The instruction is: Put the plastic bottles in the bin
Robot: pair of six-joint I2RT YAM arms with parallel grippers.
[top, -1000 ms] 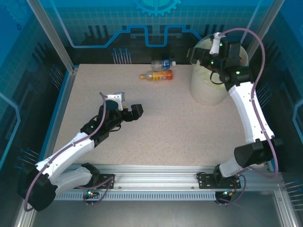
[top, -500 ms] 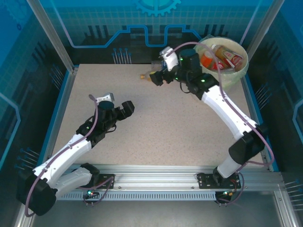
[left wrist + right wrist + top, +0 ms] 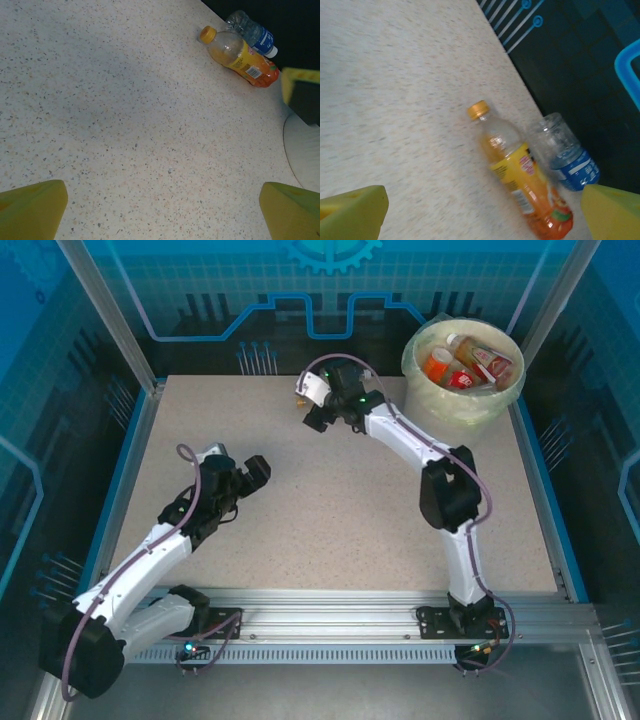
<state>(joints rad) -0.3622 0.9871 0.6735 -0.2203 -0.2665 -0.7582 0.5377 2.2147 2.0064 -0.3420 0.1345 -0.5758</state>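
Two bottles lie on the counter [image 3: 330, 520] at its far edge, near the middle, side by side and touching or nearly so. The nearer one is an orange bottle [image 3: 520, 180] with a yellow cap, a yellow-and-orange label and orange drink in its lower half. The farther one is a clear blue-label bottle [image 3: 565, 155] with a white cap, lying right at the counter's rim. One bin [image 3: 450, 408] stands upright in the far right corner, just right of this pair and apart from them. At least three more bottles [image 3: 470, 362] with red and orange labels lie heaped inside it; I cannot count any below them. The right end effector [image 3: 315, 408] hangs over the pair on the counter, hiding most of both from above. Its jaws are spread wide and hold nothing, and in the right wrist view its two yellow fingertips [image 3: 352, 212] sit at the bottom corners with the orange bottle lying between and beyond them. The left end effector [image 3: 237, 462] is over bare counter on the left side, well apart from the bottles, with its jaws also spread wide and nothing between them. In its wrist view both loose bottles lie far off to the right, beside the bin's pale wall.
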